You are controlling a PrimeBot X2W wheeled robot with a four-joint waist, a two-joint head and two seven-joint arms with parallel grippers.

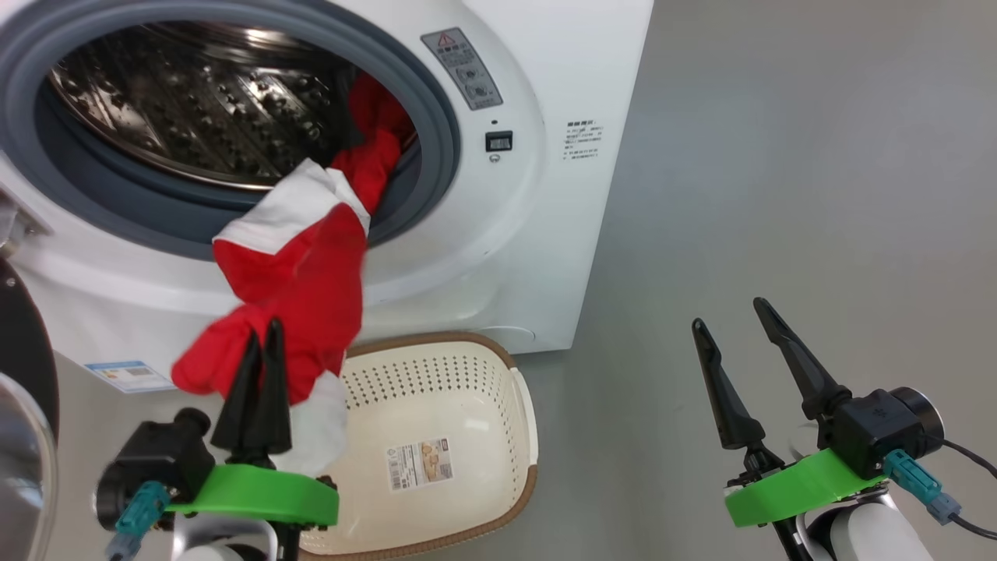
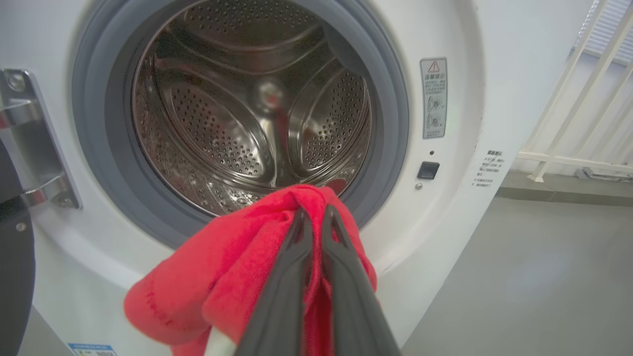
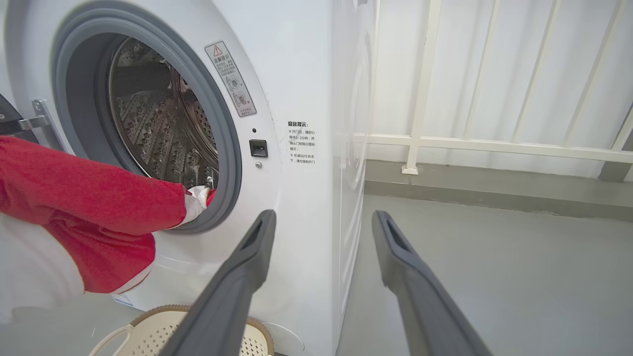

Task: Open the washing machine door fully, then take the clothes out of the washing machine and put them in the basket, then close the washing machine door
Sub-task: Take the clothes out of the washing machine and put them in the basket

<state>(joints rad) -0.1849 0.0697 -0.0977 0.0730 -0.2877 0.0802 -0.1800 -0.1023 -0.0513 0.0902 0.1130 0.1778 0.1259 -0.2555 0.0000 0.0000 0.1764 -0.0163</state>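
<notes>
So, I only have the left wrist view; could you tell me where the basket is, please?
Observer: The basket stands on the floor before the machine, just right of the left gripper.
Operator: Are the clothes out of the drum?
Observer: No; the clothes trail from the drum over the gasket down to that gripper.
Operator: And the right gripper?
Observer: The right gripper is open and empty, over the floor right of the machine.
</notes>
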